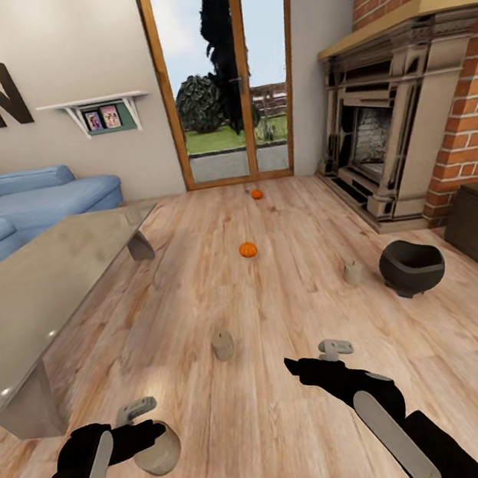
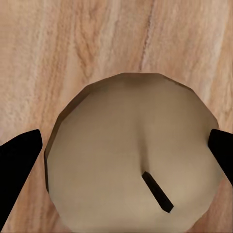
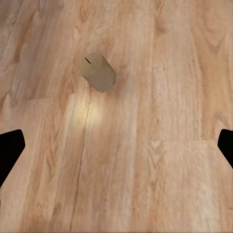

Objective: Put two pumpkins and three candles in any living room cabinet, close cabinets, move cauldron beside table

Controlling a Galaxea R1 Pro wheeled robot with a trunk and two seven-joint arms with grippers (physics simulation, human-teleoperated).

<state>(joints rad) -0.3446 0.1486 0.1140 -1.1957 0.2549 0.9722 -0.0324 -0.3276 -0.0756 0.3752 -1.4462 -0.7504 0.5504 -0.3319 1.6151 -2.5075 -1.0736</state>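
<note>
Left wrist view: left gripper [image 2: 124, 160] jaws closed on candle, holding it up off floor; grasp done, carrying it. Right gripper [image 3: 116, 150] jaws wide, empty.

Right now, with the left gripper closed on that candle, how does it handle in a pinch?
The candle looks like a stiff, stubby cylinder, so probably a firm hold. It nearly spans the left gripper's full opening, so little margin. Its rounded sides may slip or roll if knocked over.

Wood floor [image 1: 317, 428] (pumpkins [image 1: 248, 249], candles [image 1: 222, 344], cauldron [image 1: 411, 266]).
</note>
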